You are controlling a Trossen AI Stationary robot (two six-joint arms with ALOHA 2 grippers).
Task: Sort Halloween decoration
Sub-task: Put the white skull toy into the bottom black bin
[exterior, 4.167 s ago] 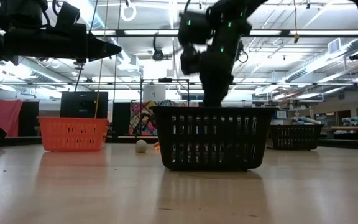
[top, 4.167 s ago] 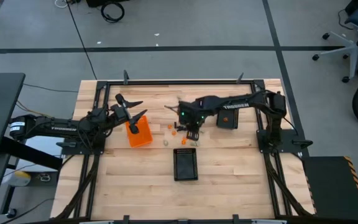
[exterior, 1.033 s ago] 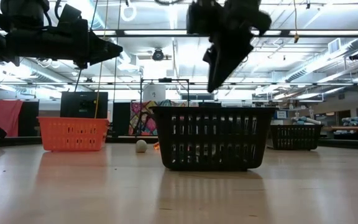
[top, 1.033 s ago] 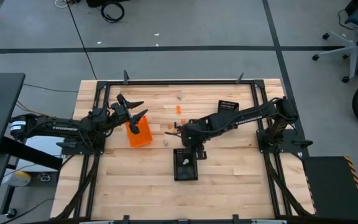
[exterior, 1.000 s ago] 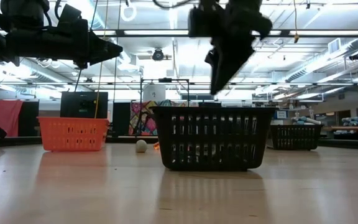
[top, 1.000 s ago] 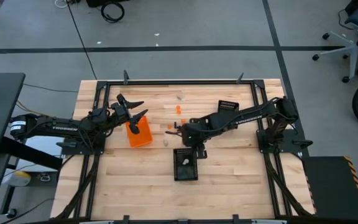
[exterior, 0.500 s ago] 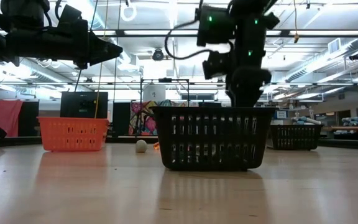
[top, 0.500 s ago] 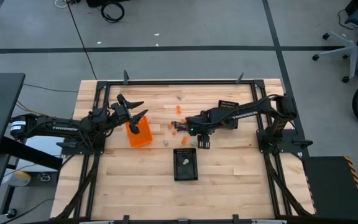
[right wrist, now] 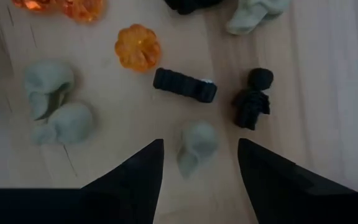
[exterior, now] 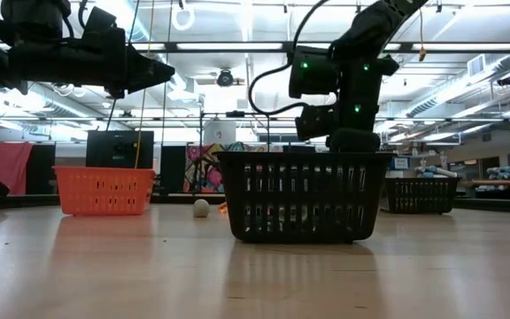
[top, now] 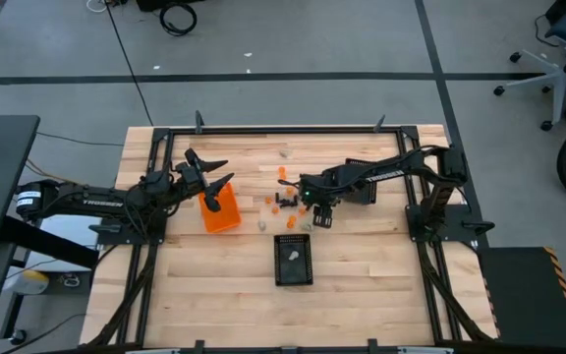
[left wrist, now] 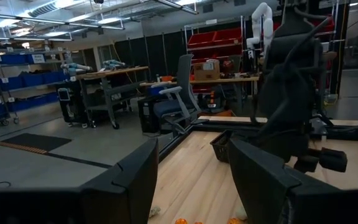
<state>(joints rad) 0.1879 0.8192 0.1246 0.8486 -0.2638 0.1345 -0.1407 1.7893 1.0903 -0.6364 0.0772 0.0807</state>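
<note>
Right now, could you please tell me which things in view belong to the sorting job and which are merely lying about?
Belongs to the job:
- orange pumpkin
- pale skull between the open right claw fingers
- black figure
- orange bin
- near black mesh bin
- far black mesh bin

Just lying about:
- office chair
- left claw, waiting open above the orange bin

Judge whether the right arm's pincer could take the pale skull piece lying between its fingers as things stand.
Probably yes. The right pincer is open and hangs above the pale skull piece, which lies free on the table. The black pieces nearby lie apart from it, so nothing seems to block the way down.
</note>
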